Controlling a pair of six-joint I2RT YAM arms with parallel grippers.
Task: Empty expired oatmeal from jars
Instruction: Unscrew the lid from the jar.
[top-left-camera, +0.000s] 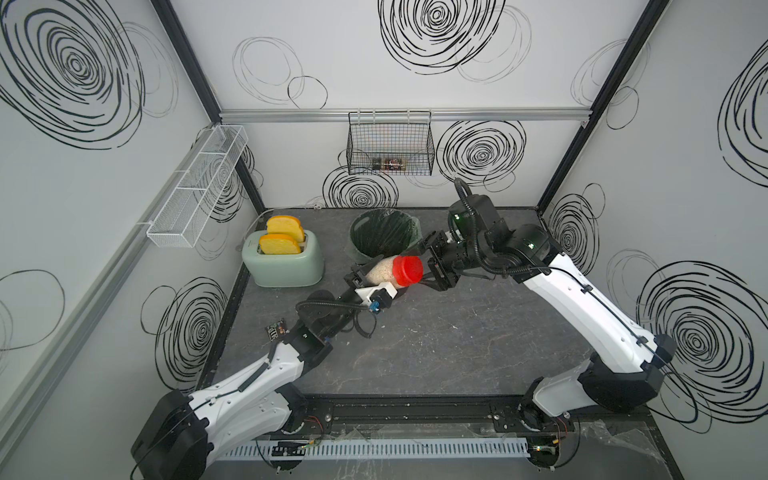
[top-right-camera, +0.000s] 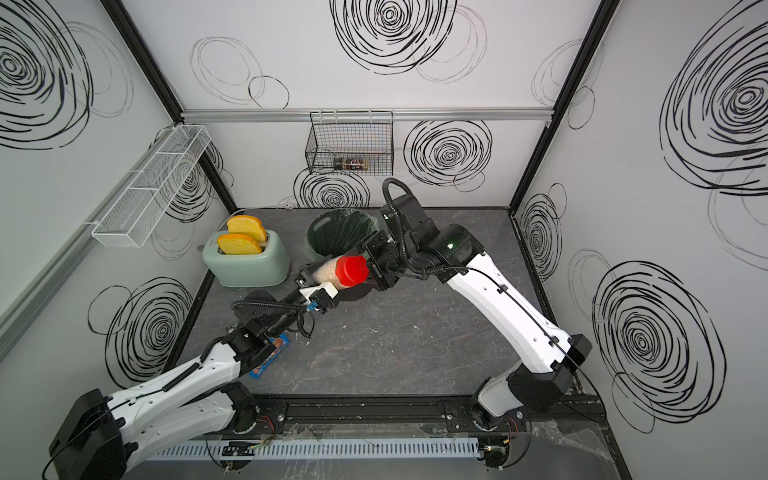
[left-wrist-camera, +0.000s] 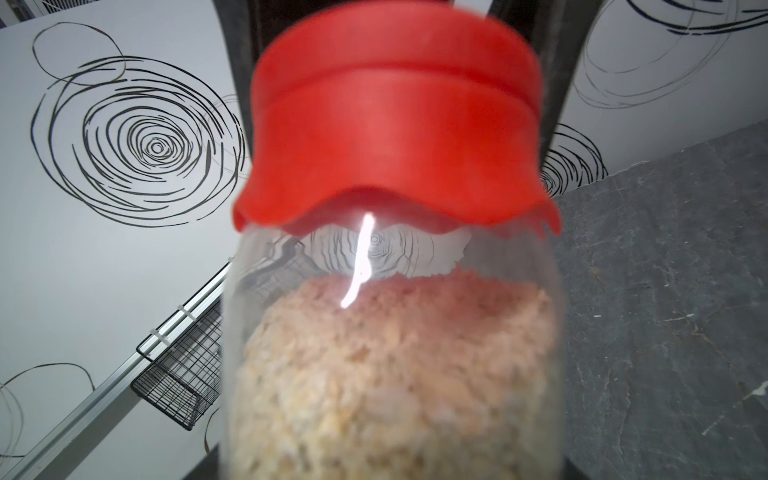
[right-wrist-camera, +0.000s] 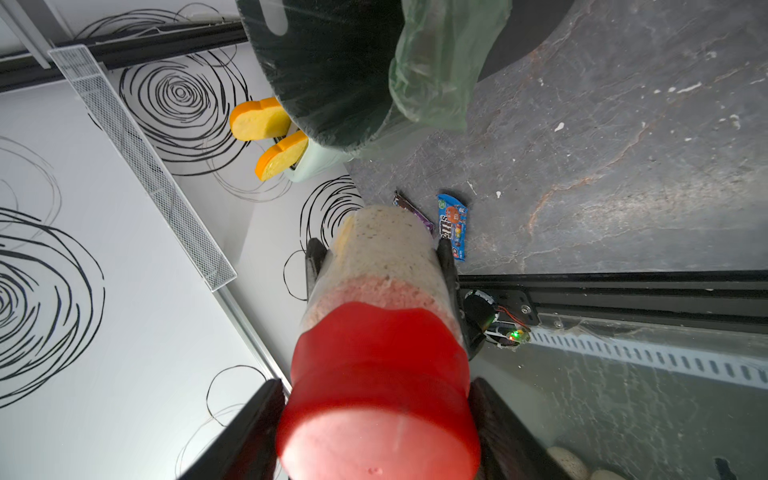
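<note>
Clear cylindrical plastic jar (top-left-camera: 380, 269), red lid (top-left-camera: 409, 271), beige oatmeal (left-wrist-camera: 395, 374): tilted, near black bin (top-left-camera: 355, 232). Left gripper (right-wrist-camera: 380, 257) pinches body. Right gripper (right-wrist-camera: 376, 381) flanks lid, grip unclear.

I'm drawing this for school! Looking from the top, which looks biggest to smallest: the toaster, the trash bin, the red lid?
In a top view:
1. toaster and trash bin: about alike, and the bin is partly hidden, so no ranking between them.
2. red lid: clearly smallest.
</note>
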